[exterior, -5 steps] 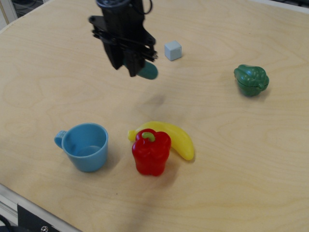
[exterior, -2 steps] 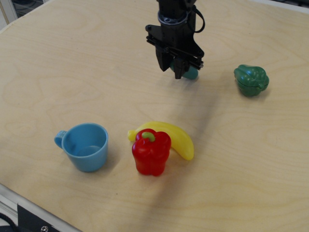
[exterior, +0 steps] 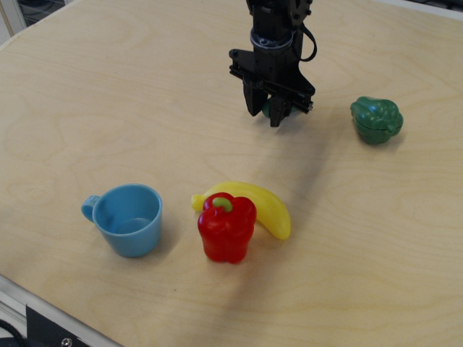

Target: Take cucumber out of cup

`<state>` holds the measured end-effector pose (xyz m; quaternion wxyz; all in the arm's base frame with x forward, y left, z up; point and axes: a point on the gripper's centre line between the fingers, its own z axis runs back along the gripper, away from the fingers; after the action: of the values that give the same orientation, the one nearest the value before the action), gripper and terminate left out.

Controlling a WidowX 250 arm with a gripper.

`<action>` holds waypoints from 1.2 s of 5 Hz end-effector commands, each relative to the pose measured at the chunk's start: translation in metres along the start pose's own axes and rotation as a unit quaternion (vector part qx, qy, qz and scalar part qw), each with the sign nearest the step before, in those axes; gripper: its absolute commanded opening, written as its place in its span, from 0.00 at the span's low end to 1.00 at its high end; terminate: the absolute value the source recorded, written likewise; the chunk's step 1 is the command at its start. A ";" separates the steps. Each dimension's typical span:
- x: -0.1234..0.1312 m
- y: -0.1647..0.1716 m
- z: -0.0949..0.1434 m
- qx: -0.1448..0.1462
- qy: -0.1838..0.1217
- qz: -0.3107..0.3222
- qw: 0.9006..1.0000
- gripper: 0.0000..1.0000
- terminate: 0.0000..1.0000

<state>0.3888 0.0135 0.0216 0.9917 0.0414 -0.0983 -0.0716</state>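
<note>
Far left we see the light blue cup point(exterior: 129, 219) upright on the wooden table point(exterior: 87, 108), handle to the left, nothing in it. Next, near front centre, a red pepper point(exterior: 226, 226) stands touching a yellow banana point(exterior: 255, 206) lying behind it. Further back, the black gripper point(exterior: 266, 112) hangs low over the table w/ jaws clamped on the cucumber point(exterior: 268, 108), only a bit of teal showing btwn them. Far right sits a green pepper point(exterior: 376, 119), well apart.
</note>
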 end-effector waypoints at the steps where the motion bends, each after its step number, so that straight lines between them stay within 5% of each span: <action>1: 0.017 0.000 0.015 -0.004 -0.018 0.004 1.000 0.00 0.00; 2: 0.013 0.004 0.027 0.000 -0.029 0.007 1.000 1.00 0.00; 5: -0.015 0.012 0.080 0.003 -0.066 0.020 0.998 1.00 0.00; 6: -0.015 0.012 0.080 0.003 -0.066 0.020 0.998 1.00 0.00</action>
<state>0.3582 0.0213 0.0758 0.9888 0.0353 -0.1337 -0.0560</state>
